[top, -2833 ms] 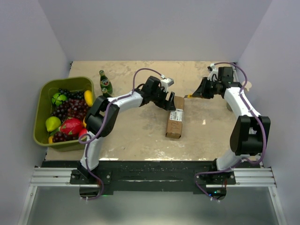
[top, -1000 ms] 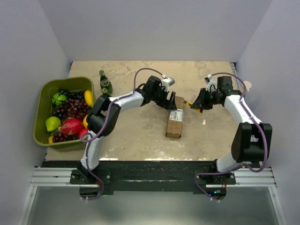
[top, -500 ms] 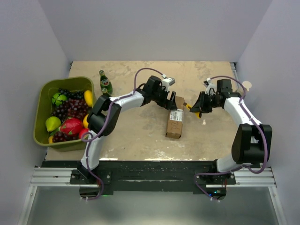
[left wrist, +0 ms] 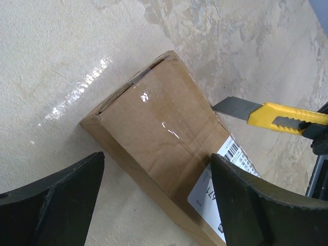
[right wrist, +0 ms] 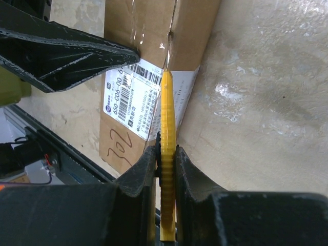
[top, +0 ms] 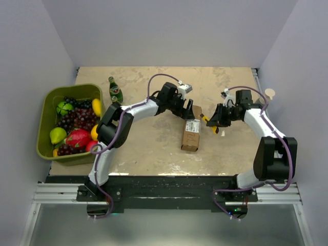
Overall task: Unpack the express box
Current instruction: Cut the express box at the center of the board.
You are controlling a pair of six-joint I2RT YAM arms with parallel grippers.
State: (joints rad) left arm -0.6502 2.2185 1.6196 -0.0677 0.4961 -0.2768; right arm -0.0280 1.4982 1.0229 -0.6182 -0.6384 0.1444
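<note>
The express box [top: 190, 131], a long brown carton with a white label, lies mid-table. My left gripper [top: 187, 109] is open and has one finger over the box's top and the other off its left side. In the left wrist view its right finger is over the box's top at the label and the left one beside the box, with a gap on the left side. My right gripper [top: 214, 119] is shut on a yellow utility knife [top: 206, 118]. The knife [left wrist: 287, 115] has its grey blade out, the tip at the box's right edge. In the right wrist view the knife [right wrist: 168, 128] points at the box [right wrist: 138, 31] beside the label, clamped in my right gripper [right wrist: 166, 149].
A green bin [top: 72, 88] full of fruit stands at the left edge. A green bottle [top: 115, 91] stands just right of it, behind my left arm. Walls close the table on three sides.
My right gripper has carried the knife left and nearer, bringing the blade up to the box's right edge. The left gripper and the box have stayed put.
</note>
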